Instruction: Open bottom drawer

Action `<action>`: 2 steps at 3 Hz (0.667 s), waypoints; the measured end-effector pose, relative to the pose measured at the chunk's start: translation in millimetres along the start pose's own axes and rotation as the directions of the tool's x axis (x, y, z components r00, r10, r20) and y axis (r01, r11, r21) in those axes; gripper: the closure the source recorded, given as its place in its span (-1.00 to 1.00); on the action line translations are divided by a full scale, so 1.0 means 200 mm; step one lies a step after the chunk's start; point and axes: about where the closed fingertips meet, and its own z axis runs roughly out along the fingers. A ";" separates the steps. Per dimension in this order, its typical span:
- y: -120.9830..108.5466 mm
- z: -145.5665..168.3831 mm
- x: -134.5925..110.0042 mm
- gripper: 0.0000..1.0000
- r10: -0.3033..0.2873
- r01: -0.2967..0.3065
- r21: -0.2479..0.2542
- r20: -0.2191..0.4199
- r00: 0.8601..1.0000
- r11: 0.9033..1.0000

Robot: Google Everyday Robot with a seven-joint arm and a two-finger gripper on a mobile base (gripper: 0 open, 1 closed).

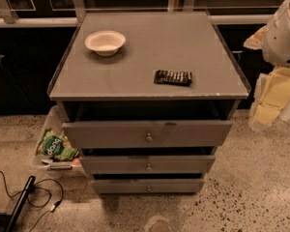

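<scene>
A grey cabinet (pixel 150 57) stands in the middle with three flat-fronted drawers, each with a small round metal knob. The bottom drawer (pixel 125 186) is the narrowest front, lowest near the floor, and its knob (pixel 148 188) is at its centre. A dark gap shows above its front. My gripper (pixel 275 98) is at the right edge of view, beside the cabinet's right side. It is far above and to the right of the bottom drawer and touches nothing on the cabinet. The white arm (pixel 282 30) rises above it.
The mid-sized drawer (pixel 147 164) and the widest top drawer (pixel 147 133) sit above. A white bowl (pixel 105 42) and a dark packet (pixel 173 77) lie on the cabinet top. A clear bin with a green bag (pixel 55 146) stands at the left. Cables (pixel 24 192) lie on the floor.
</scene>
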 end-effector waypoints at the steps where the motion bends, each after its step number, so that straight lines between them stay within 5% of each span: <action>1: 0.00 0.00 0.00 -1.00 0.000 0.000 0.000 0.000 1.000 1.000; 2: 0.02 0.07 0.02 -1.00 -0.003 0.003 -0.017 -0.010 1.000 1.000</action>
